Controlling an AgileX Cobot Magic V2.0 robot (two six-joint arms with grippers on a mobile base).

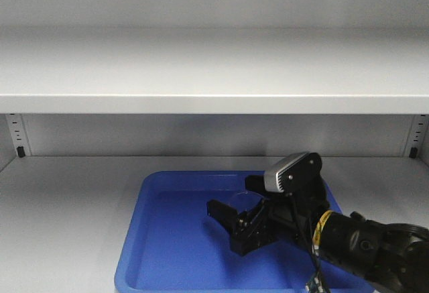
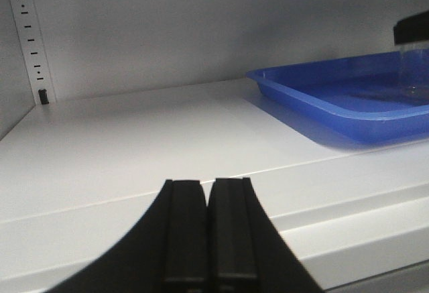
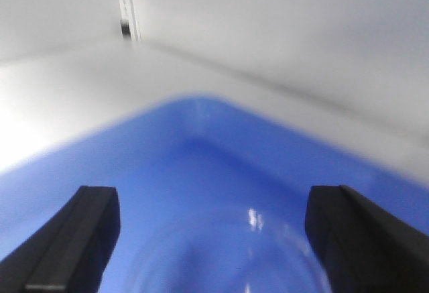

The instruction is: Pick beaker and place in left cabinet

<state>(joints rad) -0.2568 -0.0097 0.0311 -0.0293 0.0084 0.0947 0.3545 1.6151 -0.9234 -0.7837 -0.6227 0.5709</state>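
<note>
The clear glass beaker (image 3: 255, 256) stands in a blue tray (image 1: 167, 239) on the floor of the pale grey cabinet (image 1: 67, 199). My right gripper (image 3: 213, 202) is open, with its black fingers (image 3: 94, 219) on either side of the beaker and apart from the glass. In the front view the right gripper (image 1: 236, 200) reaches in from the right over the tray, and the beaker (image 1: 240, 195) shows only as a faint arc. My left gripper (image 2: 208, 184) is shut and empty, low at the cabinet's front edge, left of the tray (image 2: 322, 98). The beaker (image 2: 413, 72) shows faintly at that view's right edge.
A wide shelf board (image 1: 201, 95) spans the cabinet above the tray. Slotted strips stand at the back corners, left (image 1: 17, 135) and right (image 1: 417, 135). Bare cabinet floor (image 2: 134, 145) lies left of the tray. The right arm's wrist camera (image 1: 285, 172) sits over the tray.
</note>
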